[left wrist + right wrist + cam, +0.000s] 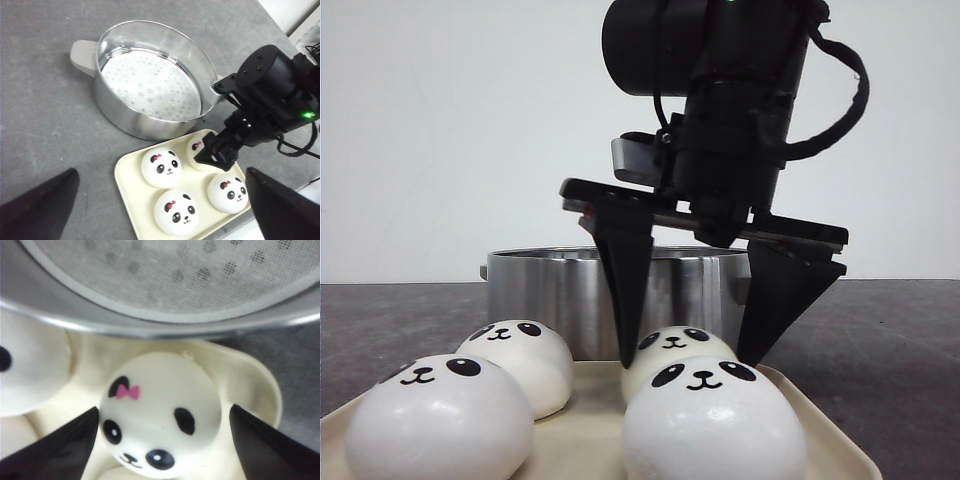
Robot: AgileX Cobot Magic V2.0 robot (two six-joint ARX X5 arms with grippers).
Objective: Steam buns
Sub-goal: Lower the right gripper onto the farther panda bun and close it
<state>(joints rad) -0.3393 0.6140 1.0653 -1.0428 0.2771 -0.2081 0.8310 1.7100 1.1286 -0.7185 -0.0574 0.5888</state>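
Observation:
Four white panda-face buns sit on a cream tray: front left, back left, front right and back right. My right gripper is open, with one finger down on each side of the back right bun. The jaws stand wider than the bun and do not squeeze it. The left wrist view shows the tray from high up. My left gripper is open and empty there, well above the table.
A steel steamer pot with a perforated white insert stands just behind the tray and also shows in the left wrist view. Its rim is close beyond the held-over bun. The grey table surrounds both.

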